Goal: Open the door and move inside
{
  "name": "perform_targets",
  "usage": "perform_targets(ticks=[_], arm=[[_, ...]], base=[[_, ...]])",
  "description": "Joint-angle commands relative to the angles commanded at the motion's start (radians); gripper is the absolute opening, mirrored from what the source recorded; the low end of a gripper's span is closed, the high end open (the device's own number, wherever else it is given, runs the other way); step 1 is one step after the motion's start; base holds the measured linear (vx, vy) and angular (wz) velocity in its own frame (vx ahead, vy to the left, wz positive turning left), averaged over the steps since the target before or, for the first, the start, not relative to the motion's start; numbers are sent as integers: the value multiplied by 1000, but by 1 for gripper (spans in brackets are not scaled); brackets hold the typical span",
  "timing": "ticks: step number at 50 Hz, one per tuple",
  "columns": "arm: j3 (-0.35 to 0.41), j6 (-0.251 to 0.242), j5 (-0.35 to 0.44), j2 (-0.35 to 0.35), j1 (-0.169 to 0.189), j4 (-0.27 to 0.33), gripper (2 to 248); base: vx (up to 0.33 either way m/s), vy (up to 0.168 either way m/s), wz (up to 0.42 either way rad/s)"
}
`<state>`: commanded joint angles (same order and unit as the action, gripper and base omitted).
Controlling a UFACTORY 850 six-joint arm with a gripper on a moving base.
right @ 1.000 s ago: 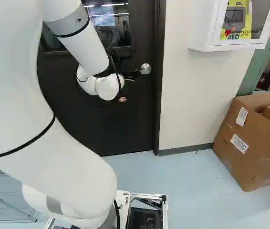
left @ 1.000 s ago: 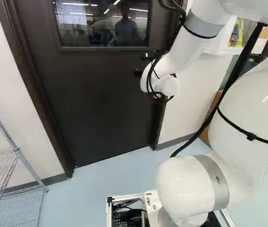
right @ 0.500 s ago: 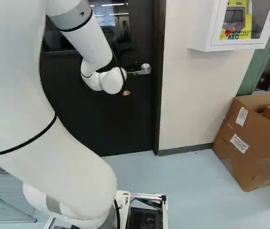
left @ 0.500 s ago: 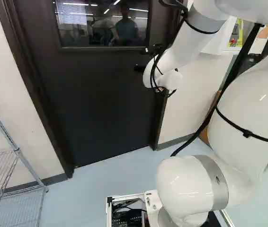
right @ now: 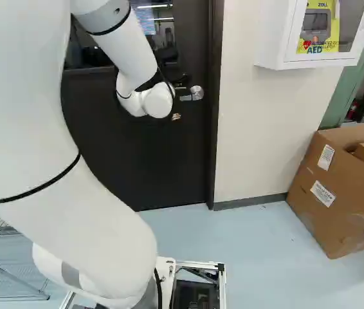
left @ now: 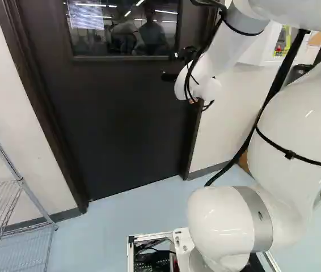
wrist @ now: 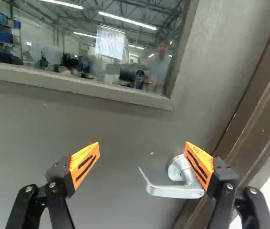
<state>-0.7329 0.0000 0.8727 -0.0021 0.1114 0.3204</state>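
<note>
Arm (right: 158, 101) has shifted rightward; lever handle (wrist: 173, 192) silver, bent at its tip; end effector (left: 170, 76) open.

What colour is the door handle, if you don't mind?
The door handle is silver, clearest in the wrist view.

Left base cam: behind the arm (left: 291, 122), off its left, facing ahead and a bit down at the door (left: 109, 119), wire rack (left: 36, 201) at its left edge. Right base cam: same aim from off the arm's right, takes in the carton (right: 317, 212). Overlap: door, window (left: 121, 34), wall cabinet (right: 272, 38). Wrist cam: much nearer, facing door; shares lever (wrist: 173, 191) with right base.
</note>
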Motion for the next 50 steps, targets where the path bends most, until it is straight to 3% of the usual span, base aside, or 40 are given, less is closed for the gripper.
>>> perform_targets(ticks=[50], arm=[[-80,0,0,-106,14,12,247]], base=[[0,0,0]])
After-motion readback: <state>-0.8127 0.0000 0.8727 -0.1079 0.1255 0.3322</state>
